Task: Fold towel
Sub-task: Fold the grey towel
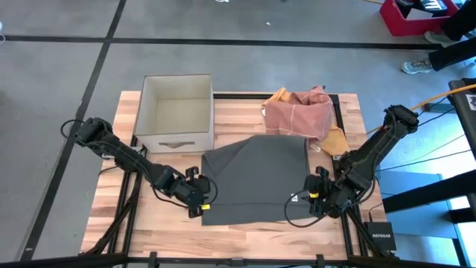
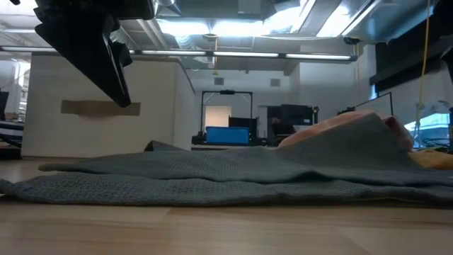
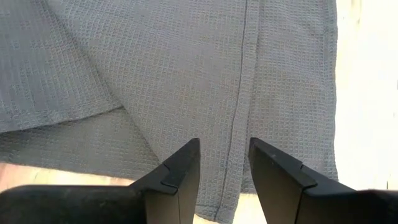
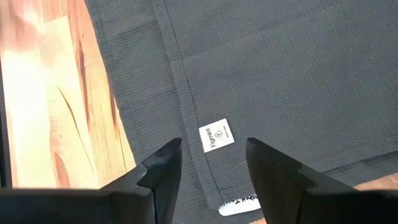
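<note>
A dark grey waffle-weave towel [image 1: 255, 182] lies spread on the wooden table [image 1: 245, 238], with one layer folded over near its left side [image 3: 56, 68]. My left gripper [image 1: 202, 202] is open above the towel's near left corner; its fingers stand on either side of a hem [image 3: 239, 124]. In the low view it [image 2: 95, 53] hangs clear above the towel [image 2: 212, 180]. My right gripper [image 1: 311, 195] is open over the towel's near right corner, above a white label [image 4: 217, 135] beside the hem.
An open beige box [image 1: 176, 112] stands at the far left of the table. A pink cloth [image 1: 301, 112] lies on tan cloth [image 1: 336, 140] at the far right, touching the towel's far edge. A person's shoe [image 1: 416, 65] shows on the floor beyond.
</note>
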Tool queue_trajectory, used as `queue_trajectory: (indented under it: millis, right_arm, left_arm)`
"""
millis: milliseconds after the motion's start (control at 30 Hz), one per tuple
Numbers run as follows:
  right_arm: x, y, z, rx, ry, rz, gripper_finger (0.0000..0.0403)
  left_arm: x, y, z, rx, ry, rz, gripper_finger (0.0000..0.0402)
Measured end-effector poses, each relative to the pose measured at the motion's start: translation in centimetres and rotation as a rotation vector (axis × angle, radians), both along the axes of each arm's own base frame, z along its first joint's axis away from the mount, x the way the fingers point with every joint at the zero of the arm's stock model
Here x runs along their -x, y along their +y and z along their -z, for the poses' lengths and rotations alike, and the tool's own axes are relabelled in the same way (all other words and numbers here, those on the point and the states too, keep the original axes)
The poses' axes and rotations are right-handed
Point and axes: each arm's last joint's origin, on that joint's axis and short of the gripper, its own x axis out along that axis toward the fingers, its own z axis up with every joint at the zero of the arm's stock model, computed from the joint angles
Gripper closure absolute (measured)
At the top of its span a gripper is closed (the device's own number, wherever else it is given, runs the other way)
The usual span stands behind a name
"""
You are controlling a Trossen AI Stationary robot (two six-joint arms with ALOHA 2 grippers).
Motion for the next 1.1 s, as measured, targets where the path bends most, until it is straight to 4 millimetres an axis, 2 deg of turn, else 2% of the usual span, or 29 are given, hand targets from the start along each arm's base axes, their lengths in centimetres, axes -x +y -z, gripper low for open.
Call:
queue_trajectory:
  millis: [233, 400, 533, 633, 767, 833, 1100]
  right_arm:
    - [0.0, 0.0, 0.0, 0.000, 0.000, 0.001, 0.0221]
    - [-0.1, 0.0, -0.1, 0.010, -0.022, 0.009, 0.0221]
    - [-0.3, 0.1, -0.2, 0.015, -0.064, 0.026, 0.0221]
    - [-0.5, 0.3, -0.7, -0.057, -0.013, -0.021, 0.0221]
    - [-0.4, 1.1, -1.4, -0.124, -0.011, -0.067, 0.0221]
    - [-0.3, 1.3, -1.3, -0.077, -0.040, -0.103, 0.0221]
    - [-1.6, 2.0, 1.5, 0.132, -0.012, -0.257, 0.0221]
  left_arm:
    - [0.5, -1.1, 0.0, 0.096, 0.046, 0.037, 0.0272]
    - [0.4, -1.4, -1.2, 0.091, 0.056, 0.045, 0.0272]
    - [0.0, -1.6, -1.8, 0.079, -0.011, 0.038, 0.0272]
    - [-0.7, -1.6, -1.8, 0.063, -0.068, 0.048, 0.0272]
    - [-1.8, -1.9, -0.4, 0.042, -0.069, 0.065, 0.0272]
    - [-2.2, -2.1, 0.7, 0.036, -0.041, 0.067, 0.0272]
    - [-3.2, -2.6, 4.0, 0.083, 0.073, 0.108, 0.0272]
